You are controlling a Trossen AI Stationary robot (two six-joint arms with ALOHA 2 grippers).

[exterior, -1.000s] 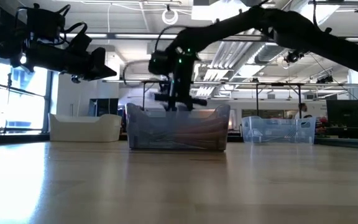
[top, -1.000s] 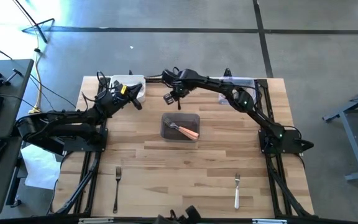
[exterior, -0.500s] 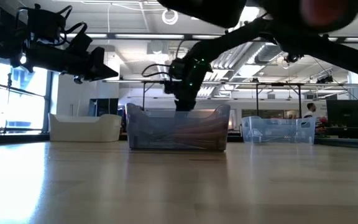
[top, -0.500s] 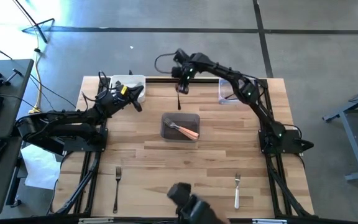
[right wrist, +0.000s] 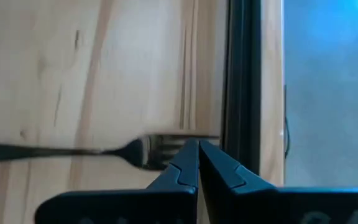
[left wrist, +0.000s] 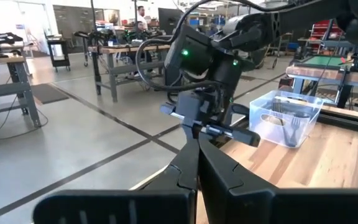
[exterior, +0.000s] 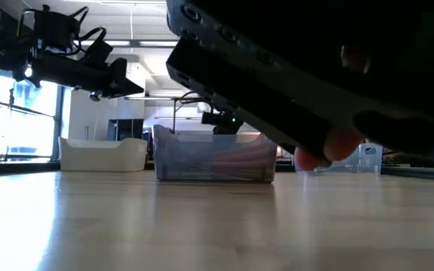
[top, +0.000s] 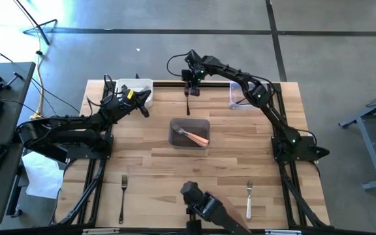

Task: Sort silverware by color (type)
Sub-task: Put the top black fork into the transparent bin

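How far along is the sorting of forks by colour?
Done: orange-handled forks lie in the grey plastic tub, and forks stand in the clear plastic tub. In hand: the right tool is shut at the tines of a dark-handled fork on the far table edge; a grip is unclear. The left tool waits shut near the white tub. Remaining: a black-handled fork and a white-handled fork on the near side.
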